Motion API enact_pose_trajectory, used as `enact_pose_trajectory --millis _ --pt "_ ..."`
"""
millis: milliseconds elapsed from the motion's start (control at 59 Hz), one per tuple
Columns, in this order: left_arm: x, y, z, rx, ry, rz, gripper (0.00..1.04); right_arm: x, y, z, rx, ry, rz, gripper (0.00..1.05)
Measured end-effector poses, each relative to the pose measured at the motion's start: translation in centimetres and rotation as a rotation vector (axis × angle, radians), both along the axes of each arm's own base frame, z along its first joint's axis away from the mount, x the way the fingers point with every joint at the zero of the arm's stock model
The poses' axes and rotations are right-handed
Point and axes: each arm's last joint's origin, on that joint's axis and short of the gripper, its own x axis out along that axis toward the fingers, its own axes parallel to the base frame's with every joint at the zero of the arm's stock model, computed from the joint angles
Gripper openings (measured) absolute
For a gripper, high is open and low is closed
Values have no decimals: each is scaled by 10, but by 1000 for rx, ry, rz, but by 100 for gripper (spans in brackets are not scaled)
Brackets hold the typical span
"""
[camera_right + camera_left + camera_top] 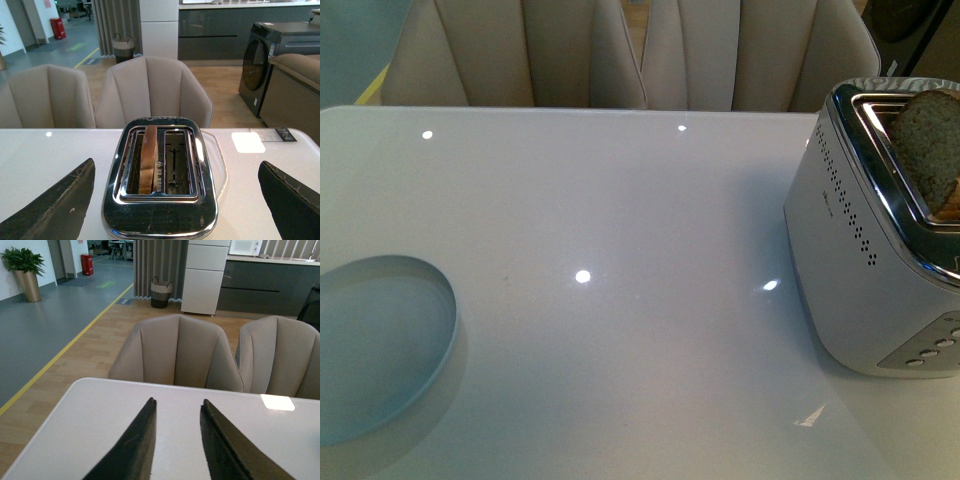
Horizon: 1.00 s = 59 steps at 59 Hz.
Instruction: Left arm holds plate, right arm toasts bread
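Note:
The pale blue plate (380, 345) lies empty on the white table at the front left. The bread (932, 150) stands upright in one slot of the silver toaster (865, 250) at the right edge, its rounded top sticking out. In the right wrist view the bread (148, 157) sits in one of the toaster's (160, 210) two slots; the other slot is empty. My right gripper (176, 172) is open, its jaws wide on either side of the toaster, holding nothing. My left gripper (177, 407) is open and empty over bare table. Neither arm shows in the front view.
Beige chairs (620, 50) stand behind the table's far edge. The toaster's buttons (935, 350) face the front. In the left wrist view the table's corner (80, 382) and two chairs (175, 350) lie ahead.

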Motion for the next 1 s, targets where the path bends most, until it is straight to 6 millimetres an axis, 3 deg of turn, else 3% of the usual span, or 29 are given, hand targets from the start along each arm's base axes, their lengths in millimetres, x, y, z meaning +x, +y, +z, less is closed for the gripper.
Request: enact_pose_trajectory --millis 152,508,999 --pt "-12 0 -5 10 -4 -1 3 0 0 0 0 0 0 96" --pt "-33 0 -20 17 -7 -2 3 0 0 0 0 0 0 96" --pt "-52 0 -15 17 -23 0 3 0 0 0 0 0 0 96"
